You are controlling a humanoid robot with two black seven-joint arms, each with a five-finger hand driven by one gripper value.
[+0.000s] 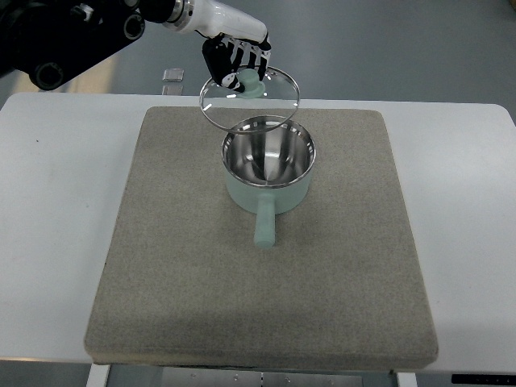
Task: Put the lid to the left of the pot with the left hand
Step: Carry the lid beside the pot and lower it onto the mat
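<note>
I have the left hand [235, 55] curled round the knob of the glass lid [250, 98], which hangs lifted off, just below the hand, over the pot's [268, 171] rim. Remaining, I judge: carry it to the mat [177, 266] left of the pot and let go.

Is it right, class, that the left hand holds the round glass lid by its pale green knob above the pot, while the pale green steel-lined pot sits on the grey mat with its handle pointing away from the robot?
Yes. The top view shows the pale green steel-lined pot with its handle pointing away from the robot. The rest stands: the left hand holds the round glass lid by its pale green knob above the pot, which sits on the grey mat.
</note>
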